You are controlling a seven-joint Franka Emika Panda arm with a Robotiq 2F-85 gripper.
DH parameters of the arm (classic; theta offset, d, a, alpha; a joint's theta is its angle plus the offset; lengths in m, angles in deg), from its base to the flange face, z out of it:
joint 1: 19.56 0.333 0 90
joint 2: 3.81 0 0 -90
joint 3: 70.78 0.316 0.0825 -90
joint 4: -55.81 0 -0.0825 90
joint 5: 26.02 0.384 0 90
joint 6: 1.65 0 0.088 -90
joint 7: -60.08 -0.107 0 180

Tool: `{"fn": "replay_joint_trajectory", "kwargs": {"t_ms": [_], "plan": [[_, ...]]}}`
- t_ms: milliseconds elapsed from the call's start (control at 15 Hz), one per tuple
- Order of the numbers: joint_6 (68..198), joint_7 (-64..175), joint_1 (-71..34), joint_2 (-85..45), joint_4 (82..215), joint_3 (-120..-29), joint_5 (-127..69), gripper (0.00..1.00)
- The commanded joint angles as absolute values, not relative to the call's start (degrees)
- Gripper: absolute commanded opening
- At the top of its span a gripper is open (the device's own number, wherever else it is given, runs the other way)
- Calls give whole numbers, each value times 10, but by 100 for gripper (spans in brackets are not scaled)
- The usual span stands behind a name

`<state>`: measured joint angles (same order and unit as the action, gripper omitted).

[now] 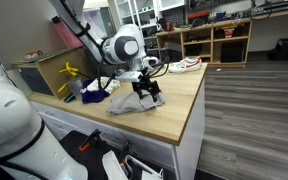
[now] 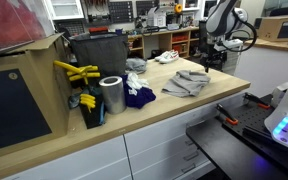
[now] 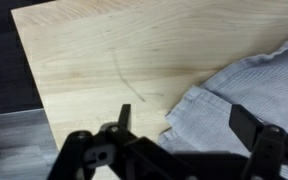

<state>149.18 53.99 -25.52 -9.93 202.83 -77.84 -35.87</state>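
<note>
Exterior view: grey cloth mid-table, bare wood out to the end edge. Gripper just over the cloth, jaws spread, holding nothing.
Exterior view: cloth near the far corner, gripper above it.
Wrist view: cloth lies under the spread fingers; bare wood runs to the table edge.

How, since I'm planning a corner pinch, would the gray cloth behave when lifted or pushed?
Probably floppy: the gray cloth lies in soft folds, so it would likely drape from a pinched corner. It looks thin, so probably light for its size. Pushed across the wooden countertop, it may bunch up rather than slide whole.
</note>
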Motion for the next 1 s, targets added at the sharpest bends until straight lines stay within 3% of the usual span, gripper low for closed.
{"fn": "replay_joint_trajectory", "kwargs": {"t_ms": [0,333,400,467,933], "plan": [[1509,515,-254,-140,2012,-788,-357,100],[1591,526,-259,-174,2017,-786,-307,100],[1614,531,-260,-180,2018,-783,-290,91],[1636,538,-264,-183,2020,-774,-265,74],[1671,559,-299,-202,2023,-701,-114,20]]}}
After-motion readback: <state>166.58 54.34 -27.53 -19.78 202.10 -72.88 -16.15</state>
